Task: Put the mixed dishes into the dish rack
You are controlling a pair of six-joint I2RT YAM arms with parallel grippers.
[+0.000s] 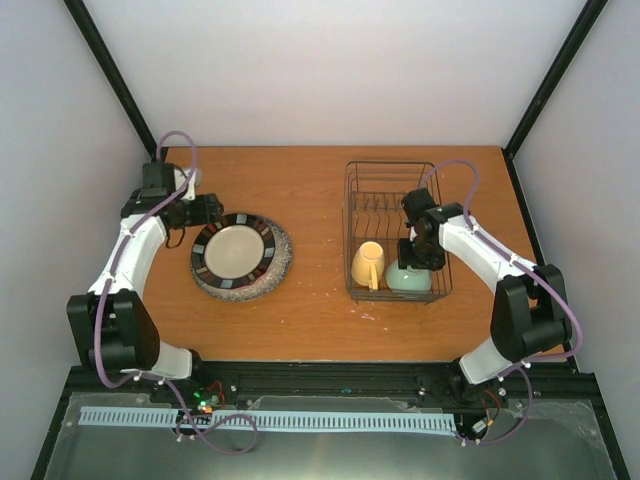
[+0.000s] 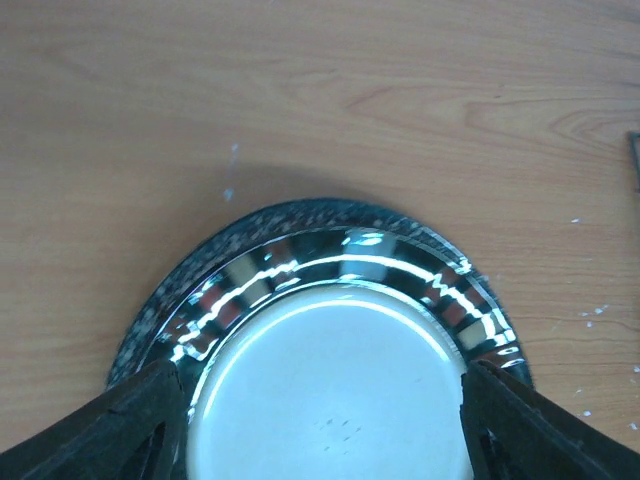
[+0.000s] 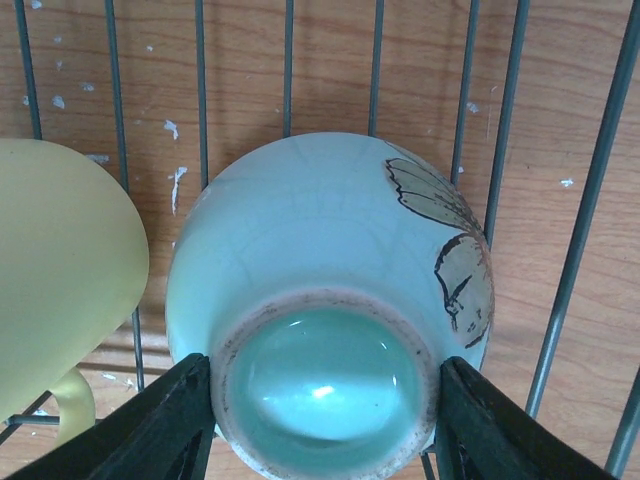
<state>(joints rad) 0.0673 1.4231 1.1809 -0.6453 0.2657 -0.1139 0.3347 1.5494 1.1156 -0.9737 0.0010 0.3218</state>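
Note:
The dark wire dish rack [image 1: 352, 215] stands at the right of the table. At its near end lie a yellow mug [image 1: 367, 264] and an upturned pale green bowl [image 1: 408, 279]. My right gripper [image 1: 417, 257] is over that bowl. In the right wrist view its fingers touch both sides of the bowl's [image 3: 320, 250] foot ring, so the gripper [image 3: 325, 362] is shut on it. A striped-rim plate [image 1: 233, 252] lies on a speckled plate [image 1: 282, 268] at the left. My left gripper [image 1: 210, 213] is open at their far-left edge, its jaws wide over the striped plate [image 2: 330, 400].
The far half of the rack holds empty upright slots [image 1: 385, 212]. The yellow mug [image 3: 60, 260] lies close on the bowl's left. Rack wires [image 3: 287, 60] run beyond the bowl. Bare wooden table [image 1: 310, 190] lies between plates and rack.

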